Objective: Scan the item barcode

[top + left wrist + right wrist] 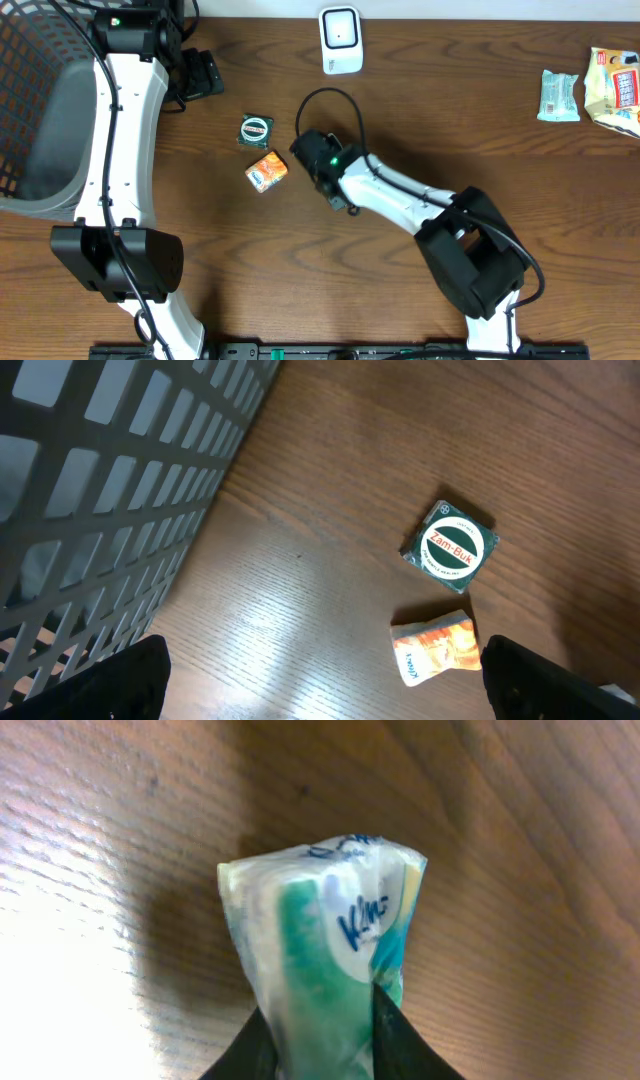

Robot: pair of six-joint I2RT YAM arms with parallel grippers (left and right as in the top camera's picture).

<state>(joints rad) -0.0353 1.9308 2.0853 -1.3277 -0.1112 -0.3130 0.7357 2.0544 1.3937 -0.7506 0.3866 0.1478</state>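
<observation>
Right gripper (322,1042) is pinched onto a small green-and-white tissue pack (320,935), held end-on to the wrist camera with the wood table (90,840) behind it. Blue script is seen on the wrapper but cannot be read. Left gripper (325,690) is spread wide, with nothing between its fingers, beside the mesh basket (100,480). A Zam-Buk tin (257,130) and an orange packet (267,171) lie near each other, just beside the right gripper. A white scanner (340,40) stands at the table's far edge, apart from the pack.
</observation>
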